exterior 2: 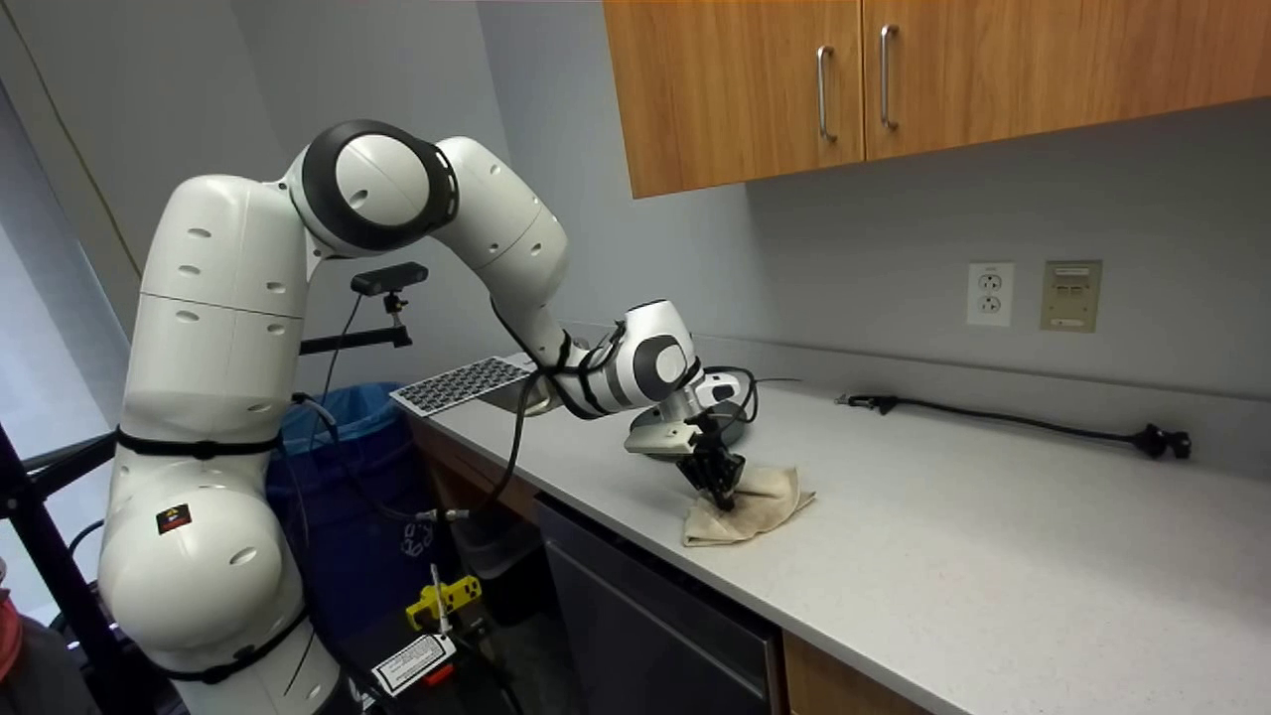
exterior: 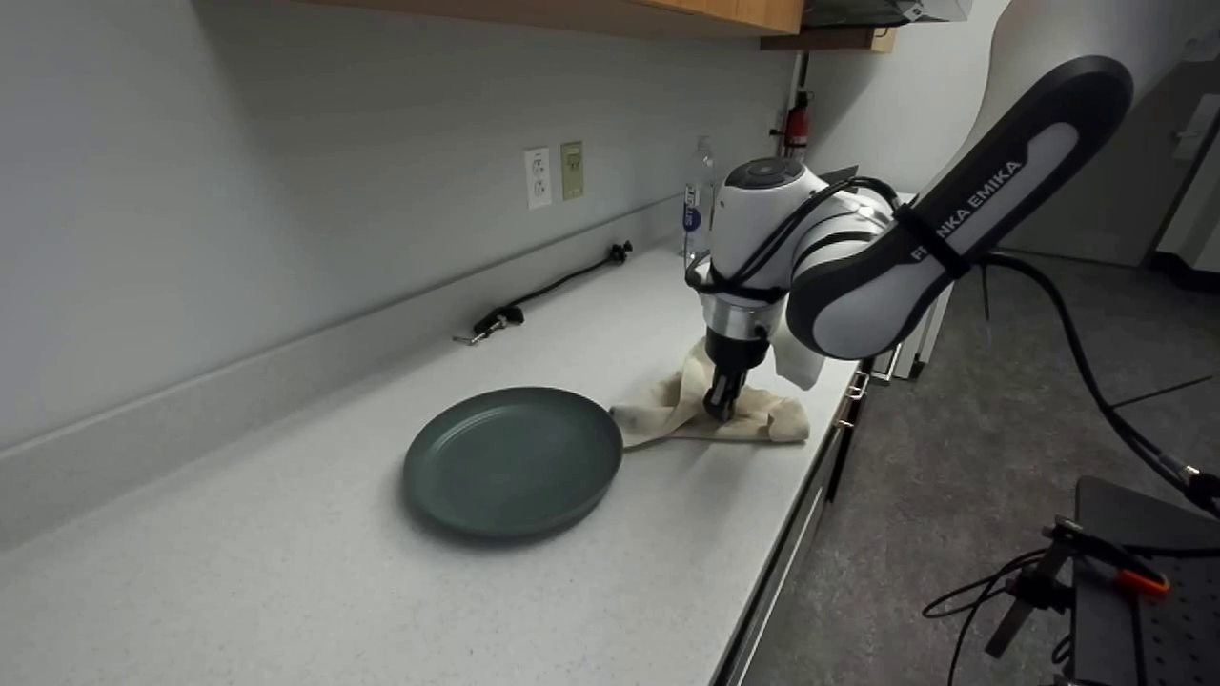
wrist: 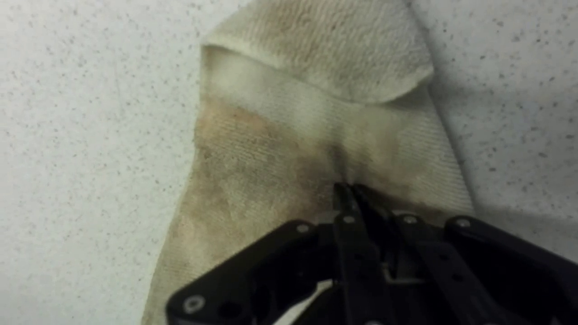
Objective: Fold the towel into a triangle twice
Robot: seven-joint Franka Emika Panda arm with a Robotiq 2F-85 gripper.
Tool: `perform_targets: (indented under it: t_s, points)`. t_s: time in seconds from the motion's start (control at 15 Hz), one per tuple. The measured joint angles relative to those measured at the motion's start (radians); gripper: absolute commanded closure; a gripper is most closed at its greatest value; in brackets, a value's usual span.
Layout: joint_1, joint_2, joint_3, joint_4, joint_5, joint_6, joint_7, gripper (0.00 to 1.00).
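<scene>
The towel, a cream-beige cloth with brownish stains, lies crumpled on the counter in both exterior views (exterior: 658, 412) (exterior 2: 773, 499). Seen from the wrist, the towel (wrist: 253, 176) has its far end folded over in a rounded flap (wrist: 343, 49). My gripper (wrist: 349, 186) points down into the cloth, its fingertips together, and a short crease runs out from between them where fabric is pinched. In both exterior views the gripper (exterior: 721, 412) (exterior 2: 726, 501) reaches down onto the towel. The cloth under the finger linkages is hidden.
A dark green round plate (exterior: 515, 462) lies right beside the towel, touching or nearly touching it. Along the wall runs a black cable with a clamp (exterior: 562, 283). A water bottle (exterior: 699, 195) stands behind the arm. The counter's front edge (exterior: 796, 514) is close to the towel.
</scene>
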Motion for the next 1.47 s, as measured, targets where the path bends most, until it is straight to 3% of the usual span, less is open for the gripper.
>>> perform_targets:
  t_s: [0.27,0.73,0.8,0.87,1.07,1.47]
  points:
    - [0.033,0.008,-0.046,0.009,-0.044,-0.014,0.018,0.99]
    - [0.076,0.039,-0.177,0.02,-0.272,-0.017,0.143,0.98]
    - [0.076,0.045,-0.186,0.023,-0.303,-0.017,0.165,0.69]
    - [0.076,0.05,-0.193,0.027,-0.331,-0.017,0.185,0.68]
    - [0.075,0.056,-0.198,0.033,-0.39,-0.022,0.22,0.48]
    - [0.075,0.01,-0.174,0.032,-0.464,-0.034,0.222,0.02]
